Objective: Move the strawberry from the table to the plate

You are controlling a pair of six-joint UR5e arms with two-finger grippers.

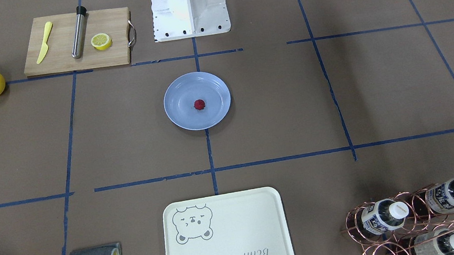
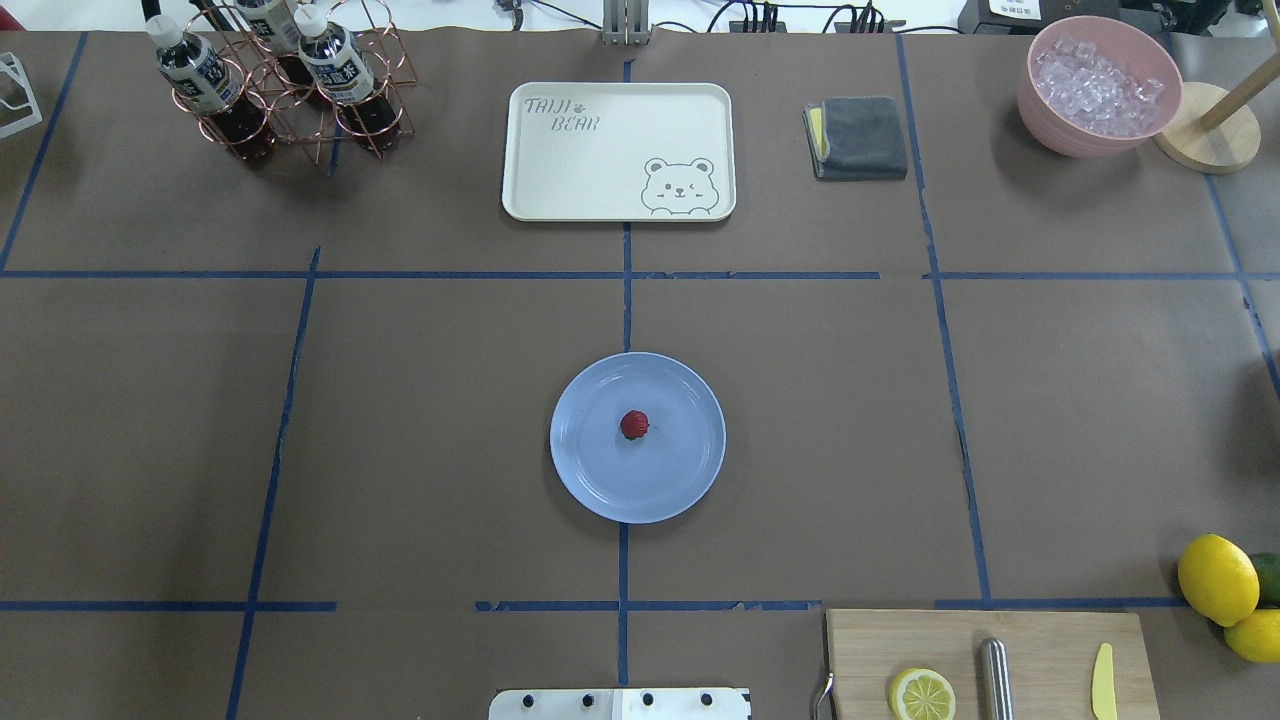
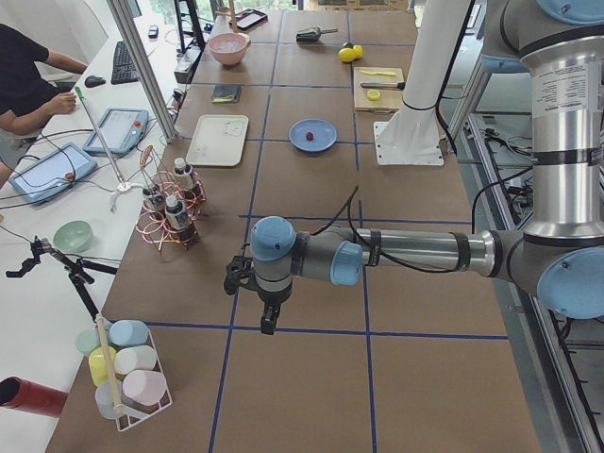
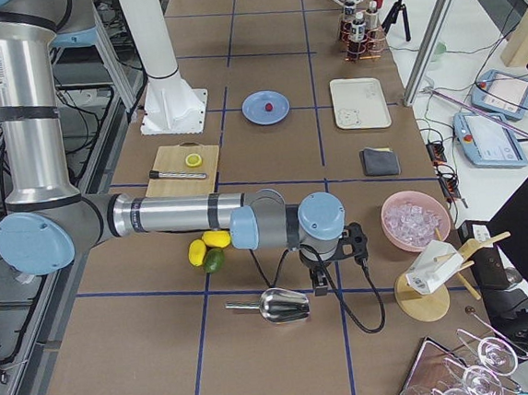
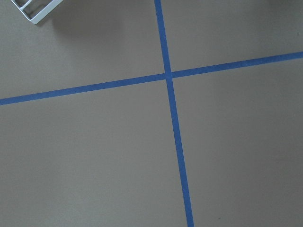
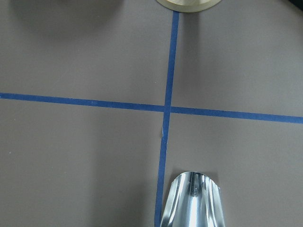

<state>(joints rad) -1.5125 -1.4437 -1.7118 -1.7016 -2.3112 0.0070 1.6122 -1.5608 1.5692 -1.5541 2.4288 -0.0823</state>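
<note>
Surface: wide brown paper-covered table (image 2: 400, 400) with a blue tape grid. In the left side view a white side desk with tablets runs along the far side of the table from the robot, and a seated person (image 3: 28, 85) is at it.

Landmark: round glossy pale blue plate (image 2: 590, 480), on the centre tape line in front of the white robot base (image 1: 188, 5). The tiny dark red strawberry (image 2: 634, 424) lies on the plate, near its middle.

Left arm (image 3: 415, 253): forearm stretched level and low, well apart from the plate toward the table's left end. Left gripper (image 3: 268, 321) points down over a tape crossing; whether its fingers are spread or closed, I cannot tell.

Right arm (image 4: 173, 213): same level reach, well apart from the plate toward the right end. Right gripper (image 4: 319, 280) points down; finger state likewise cannot be told. A shiny metal scoop (image 4: 283, 304) lies just beside it.

Around the plate:
- Beyond it: cream rectangular bear-printed tray (image 2: 600, 170), folded grey cloth (image 2: 860, 135), pink bowl of ice (image 2: 1098, 90), copper wire rack of bottles (image 2: 280, 90).
- On its robot's-right side: wooden cutting board (image 2: 1040, 640) bearing a lemon half (image 2: 922, 694), steel cylinder (image 2: 995, 680) and yellow knife (image 2: 1103, 682).
- Past the board: two yellow lemons (image 2: 1217, 578) and a green avocado (image 2: 1268, 575).
</note>
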